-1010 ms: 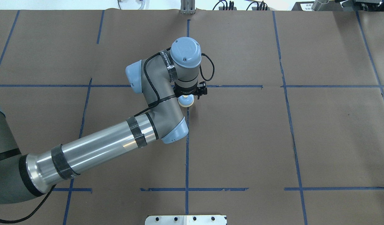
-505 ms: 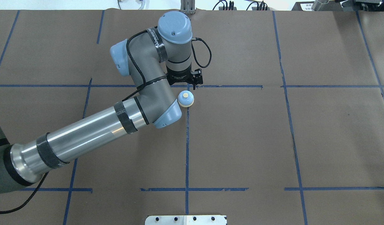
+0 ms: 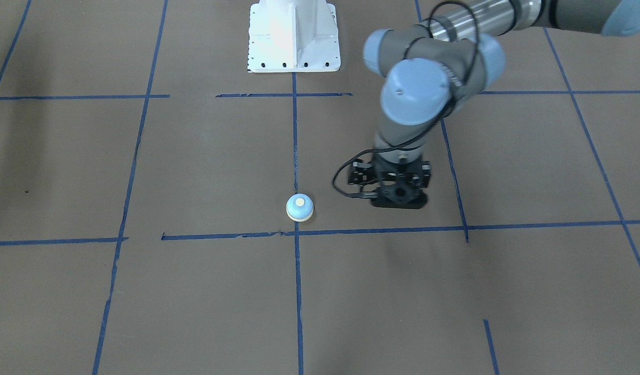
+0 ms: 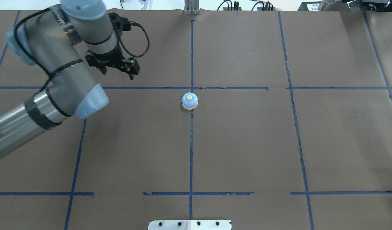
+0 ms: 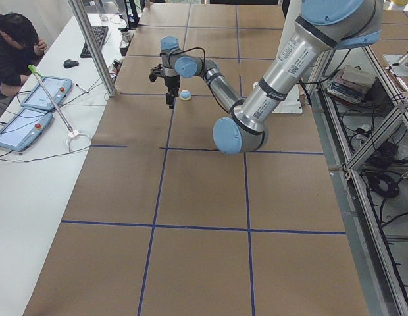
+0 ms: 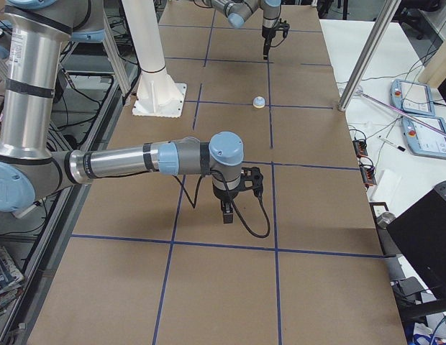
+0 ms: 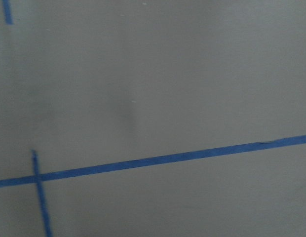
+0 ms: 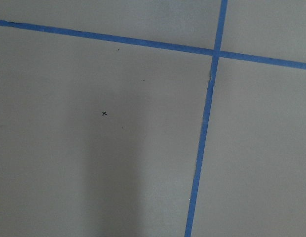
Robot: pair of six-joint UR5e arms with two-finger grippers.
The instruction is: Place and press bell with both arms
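Note:
The light-blue bell [image 4: 189, 101] with its cream button stands upright and alone on the brown table, just by the central crossing of blue tape lines. It also shows in the front view [image 3: 299, 207] and both side views [image 5: 185, 95] [image 6: 259, 102]. My left gripper [image 4: 114, 65] hangs empty above the table, well off to the bell's left; in the front view [image 3: 398, 199] its jaws look spread. My right gripper [image 6: 226, 213] shows only in the right side view, pointing down far from the bell; it is open.
The white bolted pedestal [image 3: 294, 36] stands at the robot's edge of the table [image 4: 189, 224]. Blue tape lines grid the brown paper. A seated operator [image 5: 13, 46], tablets [image 5: 46, 92] and a metal post [image 5: 92, 46] are on the far white side table.
My left gripper was down on the bell and has swung far to the left and away. The bell has stayed in place.

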